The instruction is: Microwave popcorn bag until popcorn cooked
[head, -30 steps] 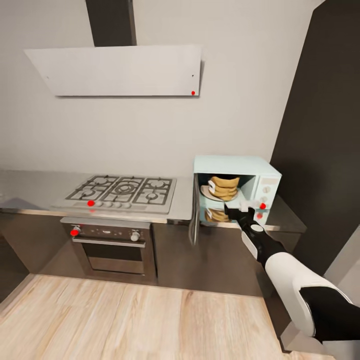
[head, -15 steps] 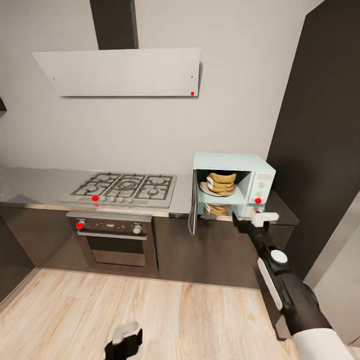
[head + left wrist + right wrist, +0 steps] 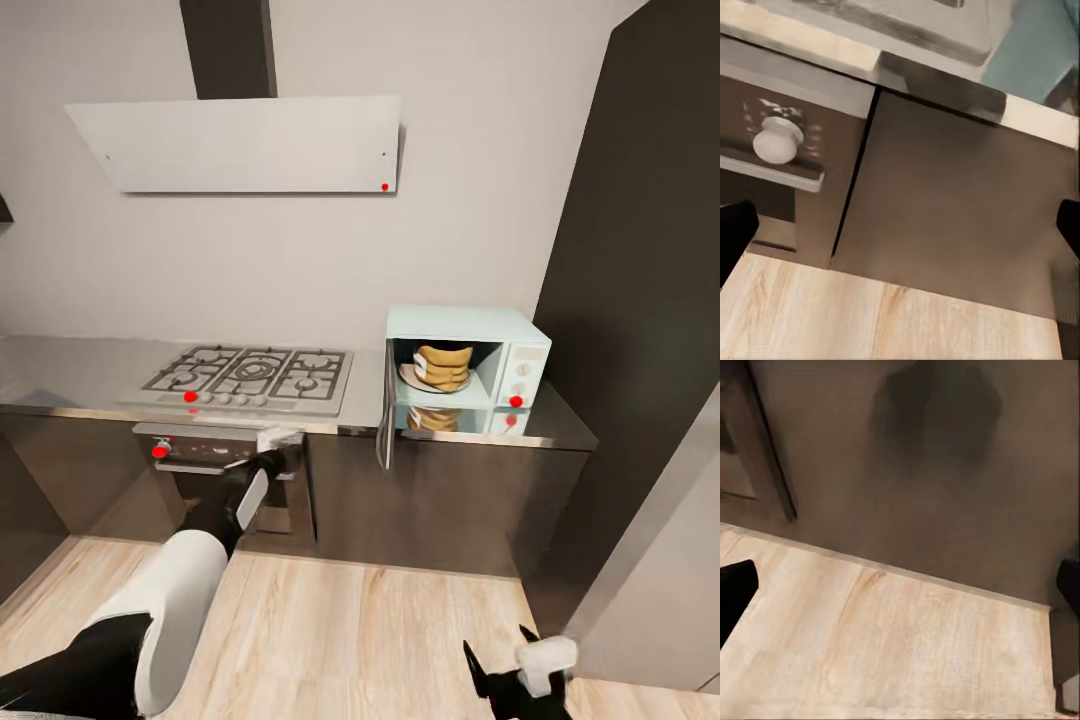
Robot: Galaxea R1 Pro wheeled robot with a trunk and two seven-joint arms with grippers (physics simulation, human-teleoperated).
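Grey-walled kitchen, steel countertop [image 3: 60,375] with gas hob [image 3: 250,375], light wood floor [image 3: 380,630]. Popcorn bag [image 3: 443,366] sits on plate inside mint microwave [image 3: 465,368], door [image 3: 384,415] swung open. I judge loading done, door-closing step in hand. My left gripper [image 3: 278,438] raised by built-in oven [image 3: 228,480], fingers spread wide, holding nothing. Right gripper [image 3: 520,668] low over floor, also spread, empty. Next: push door shut, then reach control knobs.

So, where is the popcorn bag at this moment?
In the head view, the popcorn bag sits on a plate inside the open microwave, on the countertop right of the gas hob.
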